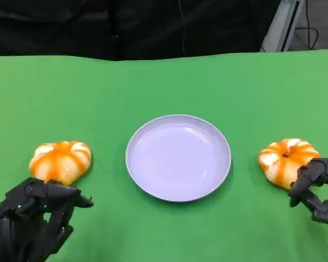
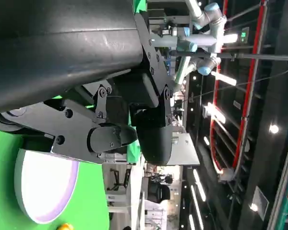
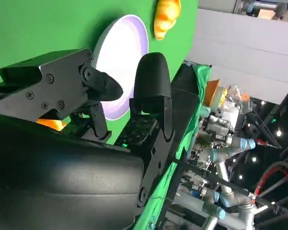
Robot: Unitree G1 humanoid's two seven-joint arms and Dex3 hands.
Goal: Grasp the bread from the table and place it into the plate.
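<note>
Round lavender plate (image 1: 178, 157) bare, centre of green tabletop (image 1: 164, 82). Orange-white bread bun (image 1: 60, 161) just beyond left hand (image 1: 35, 218), another (image 1: 287, 161) near right hand (image 1: 317, 188); both hands' fingers apart, holding nothing.

Lilac plate (image 1: 178, 157), orange-white buns (image 1: 60, 161) (green table (image 1: 164, 87)).

Green table, dark backdrop

A green cloth (image 1: 169, 82) covers the table; behind it hangs a black curtain (image 1: 126, 24). Grey robot arms (image 2: 201, 28) and ceiling lights (image 2: 216, 112) show beyond.
</note>
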